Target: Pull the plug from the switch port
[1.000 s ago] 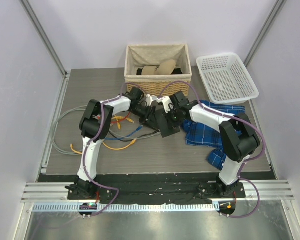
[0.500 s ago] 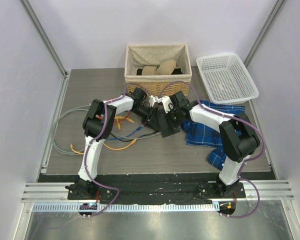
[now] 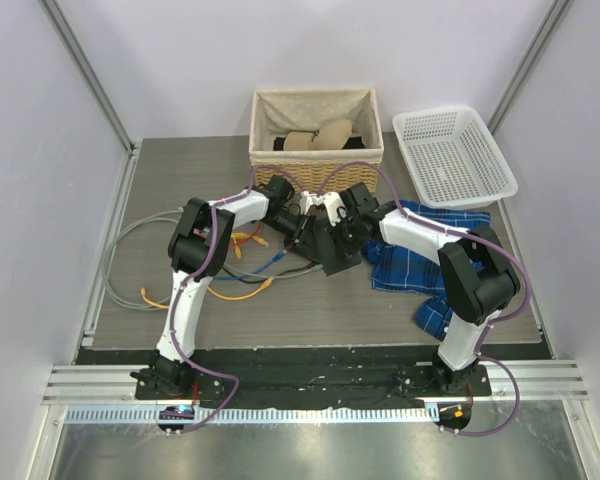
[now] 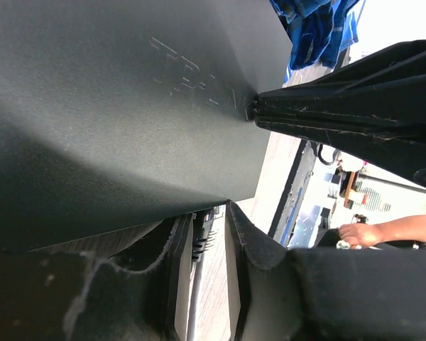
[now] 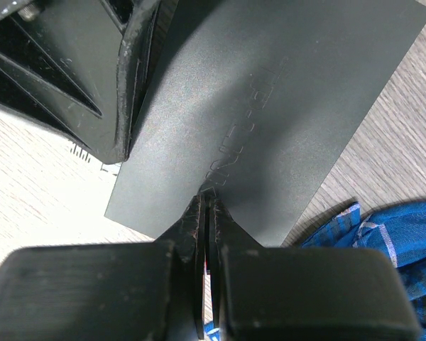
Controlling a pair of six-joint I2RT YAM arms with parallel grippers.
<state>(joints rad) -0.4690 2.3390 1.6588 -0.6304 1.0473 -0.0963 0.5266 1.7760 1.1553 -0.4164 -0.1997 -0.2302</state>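
Observation:
The switch (image 3: pixel 332 248) is a flat black box lying mid-table; it fills the left wrist view (image 4: pixel 113 106) and the right wrist view (image 5: pixel 284 106). A dark plug (image 4: pixel 200 241) with a ribbed boot and grey cable sits in its narrow edge. My left gripper (image 3: pixel 302 226) is at that edge, and its jaws (image 4: pixel 204 212) stand slightly apart around the plug, which lies against one pad with a gap at the other. My right gripper (image 3: pixel 330 216) is shut, its tips (image 5: pixel 208 199) resting on the switch's top face.
A wicker basket (image 3: pixel 317 165) stands just behind the grippers and a white plastic basket (image 3: pixel 450 155) at the back right. A blue plaid cloth (image 3: pixel 410 255) lies right of the switch. Orange, blue and grey cables (image 3: pixel 230 270) trail to the left.
My left gripper has moved a little to the right, closer to the switch's edge. The right arm and the switch have stayed in place.

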